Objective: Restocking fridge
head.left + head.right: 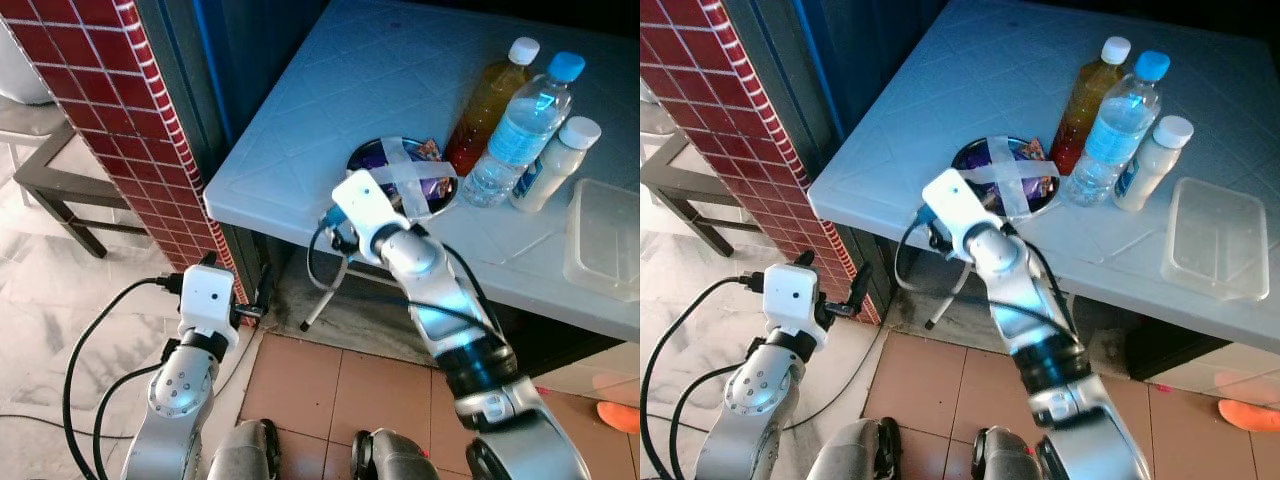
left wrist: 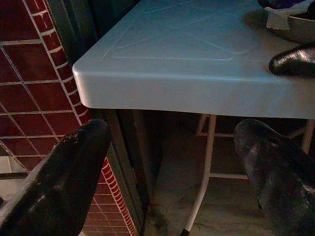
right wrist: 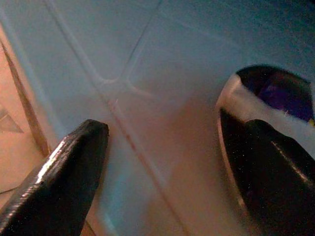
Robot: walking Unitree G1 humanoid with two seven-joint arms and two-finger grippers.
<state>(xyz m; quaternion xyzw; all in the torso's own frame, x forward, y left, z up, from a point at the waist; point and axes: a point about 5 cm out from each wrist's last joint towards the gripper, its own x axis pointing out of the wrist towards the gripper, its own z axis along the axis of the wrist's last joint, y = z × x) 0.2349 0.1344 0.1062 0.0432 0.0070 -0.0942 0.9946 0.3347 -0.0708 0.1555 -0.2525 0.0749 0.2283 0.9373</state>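
Observation:
A metal bowl with a cross of white tape over purple-wrapped contents sits near the front edge of the pale blue table. My right gripper is open at the bowl's near side. One finger lies against the bowl's rim, the other over bare tabletop. To the right of the bowl stand an amber juice bottle, a water bottle with a blue cap and a small white bottle. My left gripper is open and empty, low beside the table's corner.
A clear plastic box lies at the table's right end. A red-tiled pillar rises on the left with a dark bench beyond it. Black cables trail on the floor, and folding table legs stand under the edge.

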